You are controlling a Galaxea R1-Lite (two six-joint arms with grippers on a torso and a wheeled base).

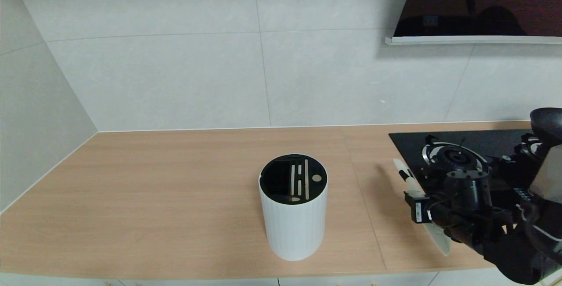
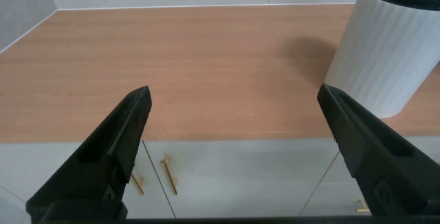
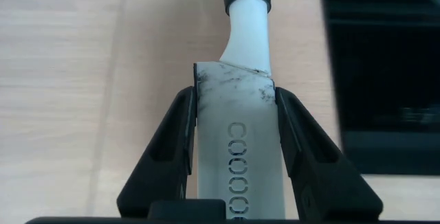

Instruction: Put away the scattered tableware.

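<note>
Right end effector (image 3: 234, 97): nearest, at the right front of the table (image 1: 153, 189). Fingers closed on the blade of a white knife (image 3: 237, 148), pinching it across its width just past the heel.
- Blade pale, flat face showing. Dark smudges at the heel and a short row of small printed marks along the middle.
- Handle white with a black band, pointing toward the wall; blade tip toward the table's front edge.
- Knife runs along the left edge of the black glass hob (image 1: 408, 141). It is held just off the wood.

Knife holder (image 1: 293, 220): white ribbed cylinder, upright, mid-table, well apart from the knife. Black top has one large opening, several narrow slots and two round holes. No label visible on its wall.

Left end effector (image 2: 234, 93): fingers spread wide, gripping nothing, short of the table's front edge, holder near on one side. Below the edge are grey cabinet fronts with brass bar handles (image 2: 168, 176).

Behind: pale tiled wall, dark range hood (image 1: 474, 5) above the hob.
</note>
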